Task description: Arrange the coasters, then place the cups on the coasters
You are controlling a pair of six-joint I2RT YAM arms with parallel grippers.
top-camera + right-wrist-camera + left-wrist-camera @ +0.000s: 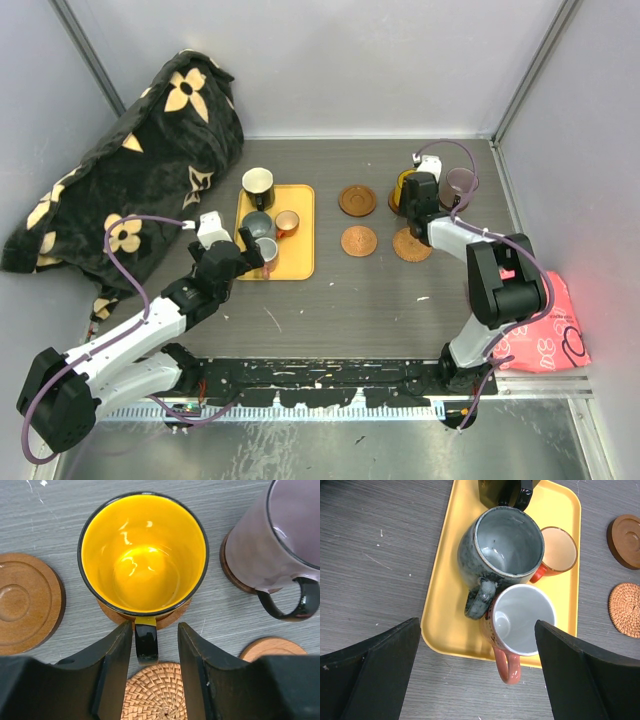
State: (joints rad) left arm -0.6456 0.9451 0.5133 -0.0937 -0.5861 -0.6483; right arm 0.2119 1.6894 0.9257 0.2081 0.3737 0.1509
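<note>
My right gripper (pixel 155 627) is open astride the black handle (pixel 146 642) of the yellow cup (pixel 144 555). The handle lies against the left finger, with a gap to the right finger. This cup stands on a coaster (pixel 172 617) at the back right (pixel 404 188). The purple cup (pixel 270 545) rests on another coaster (pixel 235 575). Empty coasters (pixel 357 200) (pixel 359 241) (pixel 411 245) lie nearby. My left gripper (pixel 477 625) hangs wide open above the white cup (pixel 525 617), which shares the yellow tray (pixel 445 615) with the grey (pixel 505 545), copper (pixel 559 550) and black (pixel 507 492) cups.
A black floral blanket (pixel 150 150) fills the back left. A pink bag (pixel 550 330) lies at the right edge. Grey walls close in the back and sides of the table.
</note>
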